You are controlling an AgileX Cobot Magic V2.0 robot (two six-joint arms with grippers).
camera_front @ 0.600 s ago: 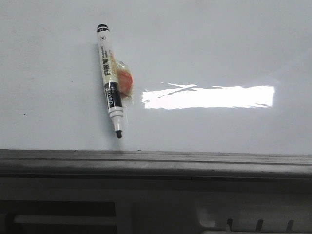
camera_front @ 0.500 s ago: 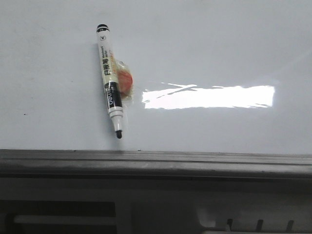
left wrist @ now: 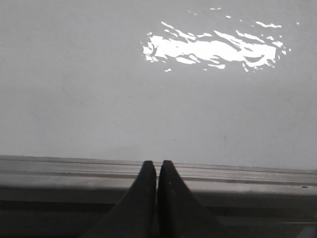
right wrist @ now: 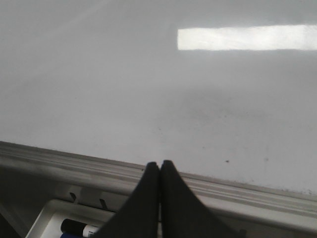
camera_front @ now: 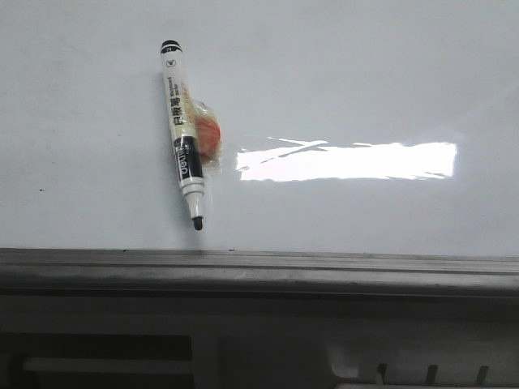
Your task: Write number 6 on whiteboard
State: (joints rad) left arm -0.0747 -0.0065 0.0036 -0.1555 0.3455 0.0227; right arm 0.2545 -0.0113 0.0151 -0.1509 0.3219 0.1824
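We take the marker pen as our landmark: it lies flat on the whiteboard, uncapped, its black tip pointing toward the grey frame edge and stopping just short of it, its capped-off rear end pointing away across the board. A small orange piece in clear wrapping sits touching the pen's barrel on the side facing the bright light glare (we cannot tell what it is; possibly something taped on to give a better hold). No number 6 is on the board anywhere we can see; the surface around the pen is bare apart from faint specks, so we judge the writing not yet begun. The left tool has its two dark fingers pressed together with nothing between them, hanging over the frame edge, well apart from the pen, which does not show in its wrist view. The right tool is likewise pressed together and empty, over the frame edge, with a tray below it holding another marker. We judge both arms are parked off the board so the pen lies unobstructed; whichever one takes it must first spread its fingers, and the pen's flat lie on a glossy surface may let it slide.
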